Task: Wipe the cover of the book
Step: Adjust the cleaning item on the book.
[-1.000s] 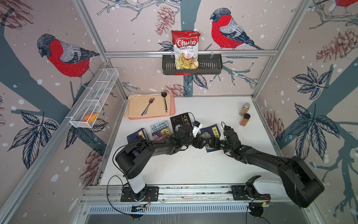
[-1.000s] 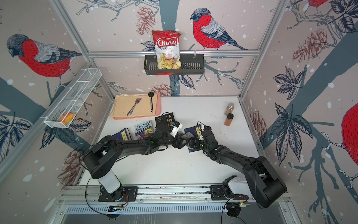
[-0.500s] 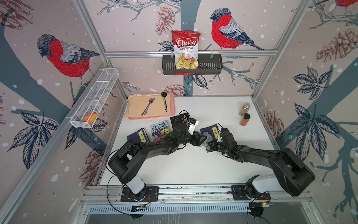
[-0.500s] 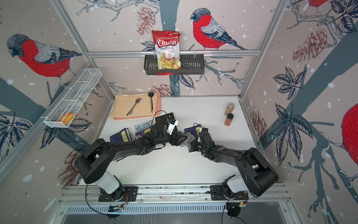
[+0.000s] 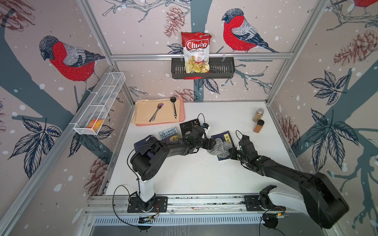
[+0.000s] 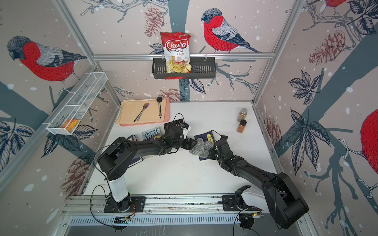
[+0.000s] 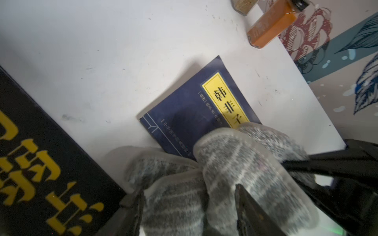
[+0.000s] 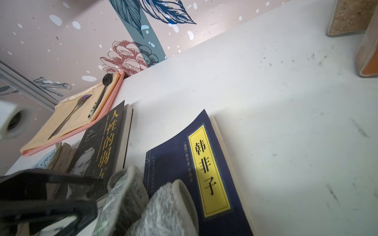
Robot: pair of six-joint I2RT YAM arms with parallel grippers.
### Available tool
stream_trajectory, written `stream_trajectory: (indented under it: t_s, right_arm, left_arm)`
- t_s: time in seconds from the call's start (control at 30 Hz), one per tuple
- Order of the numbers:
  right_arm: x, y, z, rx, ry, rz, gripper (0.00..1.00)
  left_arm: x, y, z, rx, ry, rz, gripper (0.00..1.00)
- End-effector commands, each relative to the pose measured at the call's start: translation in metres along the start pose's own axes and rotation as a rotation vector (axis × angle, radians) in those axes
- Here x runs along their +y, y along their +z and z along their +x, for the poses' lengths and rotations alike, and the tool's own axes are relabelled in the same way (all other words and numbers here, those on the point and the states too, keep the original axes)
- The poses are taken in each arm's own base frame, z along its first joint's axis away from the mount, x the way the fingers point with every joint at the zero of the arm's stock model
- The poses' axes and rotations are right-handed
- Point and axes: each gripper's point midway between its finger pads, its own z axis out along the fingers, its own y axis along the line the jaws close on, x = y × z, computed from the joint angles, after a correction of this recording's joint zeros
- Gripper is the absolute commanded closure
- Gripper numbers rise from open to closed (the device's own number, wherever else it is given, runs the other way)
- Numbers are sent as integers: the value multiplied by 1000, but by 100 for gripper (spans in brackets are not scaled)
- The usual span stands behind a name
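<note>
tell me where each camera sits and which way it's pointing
Top views: high above the front rail, looking down toward the back wall; both arms whole, left claw and right claw meeting at the grey cloth.
Left wrist: on the left arm, looking past its fingers and the cloth to the blue book and orange jar.
Right wrist: on the right arm, looking low across the blue book toward the pink tray; left claw shows.
Shared: both wrist views show cloth and blue book.

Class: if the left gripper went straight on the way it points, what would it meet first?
Probably the right gripper, just past the grey cloth between its jaws; depth is unclear.
</note>
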Motion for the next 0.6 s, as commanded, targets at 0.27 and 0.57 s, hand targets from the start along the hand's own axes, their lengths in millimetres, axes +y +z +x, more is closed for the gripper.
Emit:
stream_trajectory:
  t_s: [0.27, 0.57]
  right_arm:
    - [-8, 0, 3, 3, -5, 27, 100]
    - [-9, 0, 3, 1, -1, 27, 100]
  left_arm:
    - [39, 2, -7, 18, 38, -245, 35]
    - [18, 27, 18, 179, 110, -121, 39]
